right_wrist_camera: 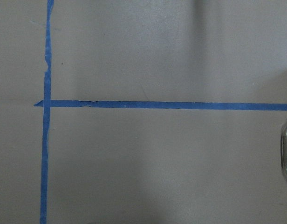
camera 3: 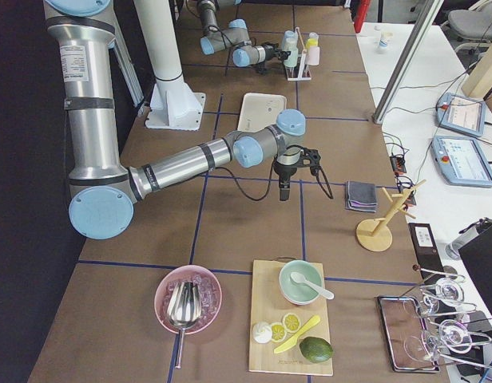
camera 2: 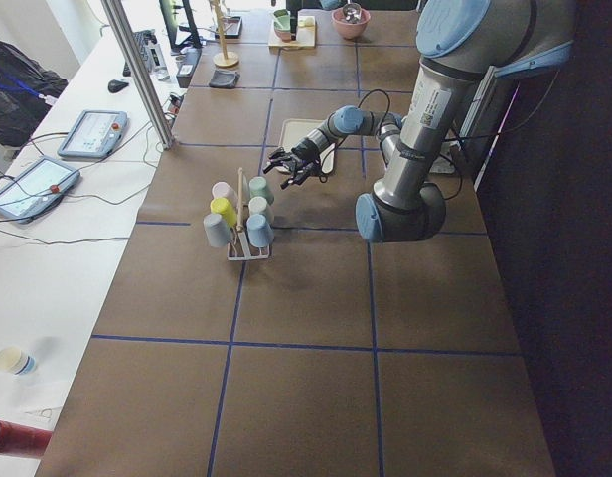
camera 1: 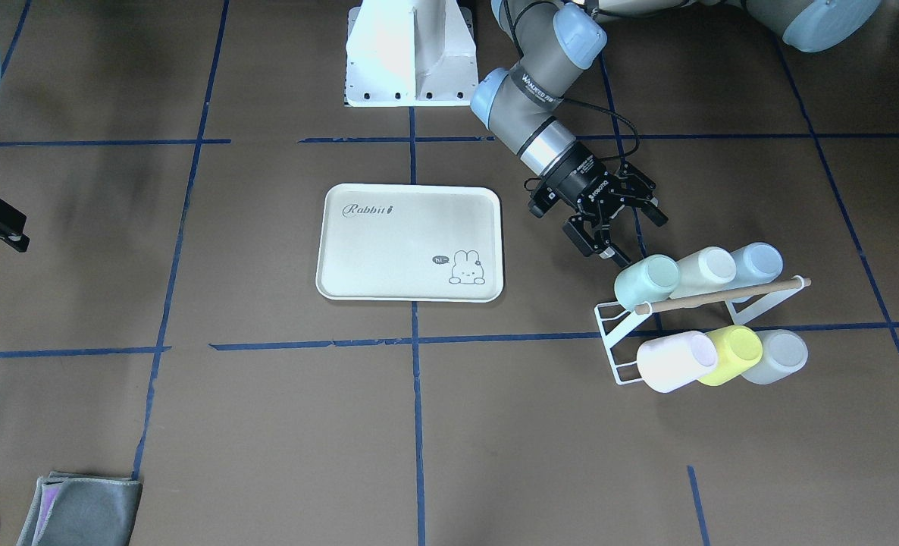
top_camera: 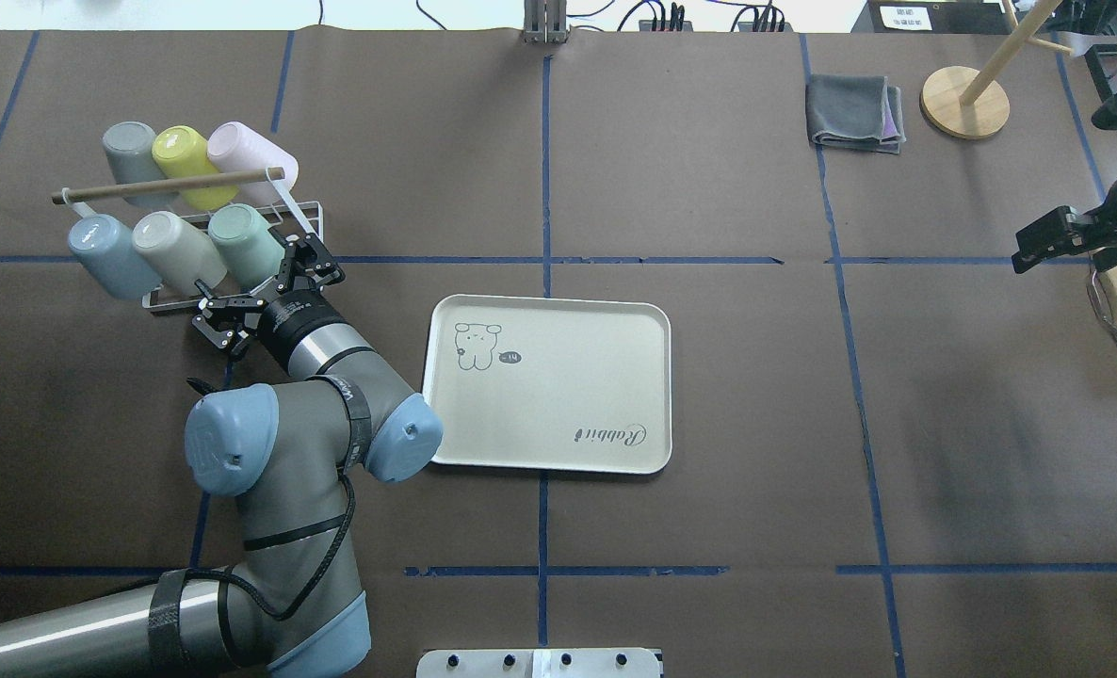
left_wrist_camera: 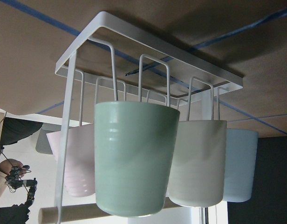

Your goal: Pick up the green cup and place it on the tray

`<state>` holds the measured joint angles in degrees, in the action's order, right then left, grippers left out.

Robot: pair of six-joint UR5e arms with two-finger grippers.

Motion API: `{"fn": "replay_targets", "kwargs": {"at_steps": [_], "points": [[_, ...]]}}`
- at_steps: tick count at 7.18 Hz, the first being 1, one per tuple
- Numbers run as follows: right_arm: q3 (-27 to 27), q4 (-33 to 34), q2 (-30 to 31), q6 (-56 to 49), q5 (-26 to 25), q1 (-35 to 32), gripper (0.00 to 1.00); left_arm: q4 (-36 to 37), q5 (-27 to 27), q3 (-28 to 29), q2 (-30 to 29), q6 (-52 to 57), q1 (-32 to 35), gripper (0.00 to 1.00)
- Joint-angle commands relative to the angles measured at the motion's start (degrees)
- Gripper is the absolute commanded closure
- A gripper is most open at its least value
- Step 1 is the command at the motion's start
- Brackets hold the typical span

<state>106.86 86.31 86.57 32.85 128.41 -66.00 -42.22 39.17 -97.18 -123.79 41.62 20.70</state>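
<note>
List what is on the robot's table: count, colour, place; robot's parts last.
tray: 1, cream, centre
rack: 1, white, robot's left
green cup: 1, pale mint, on rack nearest tray
other cups: 5, mixed colours, on rack
cloth: 1, grey, robot's right
wooden stand: 1, tan, beside cloth
cutting board: 1, wood, far right end
pink bowl: 1, pink, beside board
mint bowl: 1, mint, on board
left gripper: 1, black, fingers open at green cup
right gripper: 1, black, over table's right half
</note>
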Motion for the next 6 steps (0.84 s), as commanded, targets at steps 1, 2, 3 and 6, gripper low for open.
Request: {"fn": "replay_targets", "kwargs": {"at_steps": [1, 2, 3, 6], "points": [[0.02, 0.0, 0.01, 0.02, -0.01, 0.0, 0.0, -0.06, -1.72, 3.04, -0.48, 0.04, -0.05, 0.0], [0.02, 0.0, 0.01, 0.02, -0.01, 0.0, 0.0, -0.06, -1.73, 4.09, -1.01, -0.05, -0.05, 0.0], [-0.07, 0.0, 0.01, 0.02, -0.01, 0.0, 0.0, -0.06, -1.9, 5.49, -1.62, -0.22, -0.05, 0.0], [-0.25, 0.0, 0.09, 0.02, -0.01, 0.0, 0.0, -2.42, -4.0, 9.01, -2.24, -0.58, 0.13, 0.0]]}}
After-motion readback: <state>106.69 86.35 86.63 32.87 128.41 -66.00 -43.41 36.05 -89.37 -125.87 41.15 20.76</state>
